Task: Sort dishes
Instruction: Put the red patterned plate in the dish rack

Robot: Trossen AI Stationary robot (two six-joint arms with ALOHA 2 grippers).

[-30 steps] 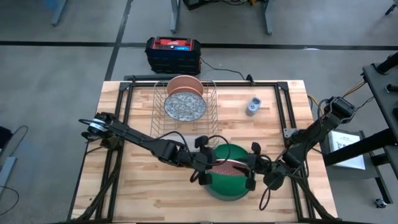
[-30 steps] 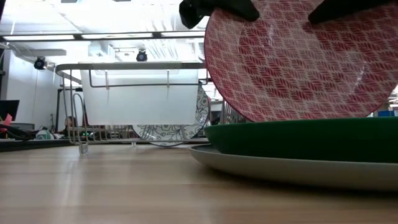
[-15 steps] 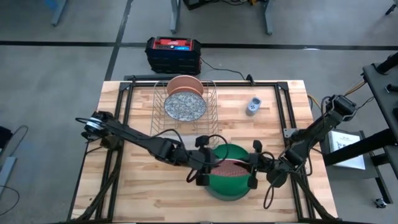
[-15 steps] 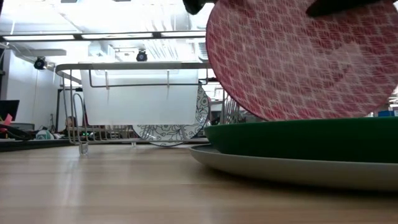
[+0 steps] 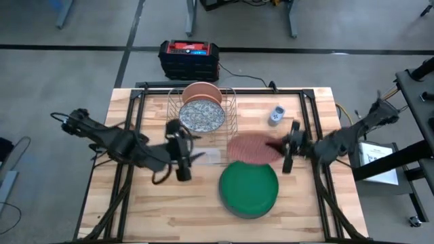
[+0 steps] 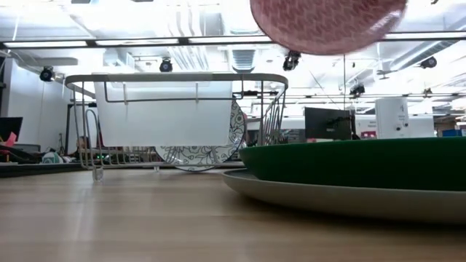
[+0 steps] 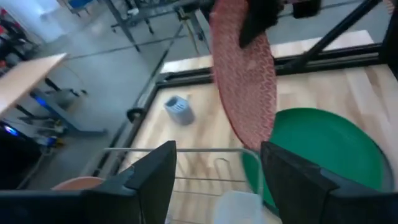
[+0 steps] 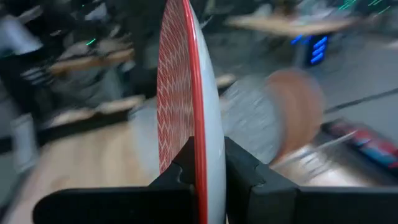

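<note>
The red patterned plate (image 5: 249,148) hangs in the air above the table, with my right gripper (image 5: 280,148) shut on it. Under it, nearer the front edge, the dark green plate (image 5: 249,187) lies on a grey plate (image 6: 342,201). My left gripper (image 5: 190,154) stands open and empty to the left of both, in front of the wire rack (image 5: 201,108). A speckled plate (image 5: 202,115) and a salmon-pink plate (image 5: 201,91) stand on edge in the rack. My right gripper pinches the red plate's rim (image 8: 200,152) between its two fingers, on the side toward the table's right edge. The fingers come in about level from the right. The plate is lifted clear of the green plate and stands tilted on edge (image 7: 245,81).
A small grey-blue gadget (image 5: 276,116) lies right of the rack near the far edge. A red and black box (image 5: 189,57) sits on the floor beyond the table. Bare wood shows at the front left (image 5: 142,210).
My left gripper has let go of the red plate, opened and drawn back toward the table's left. My right gripper has kept the plate's rim and carried it up and toward the far edge, off the green plate. The plate now hangs clear.
</note>
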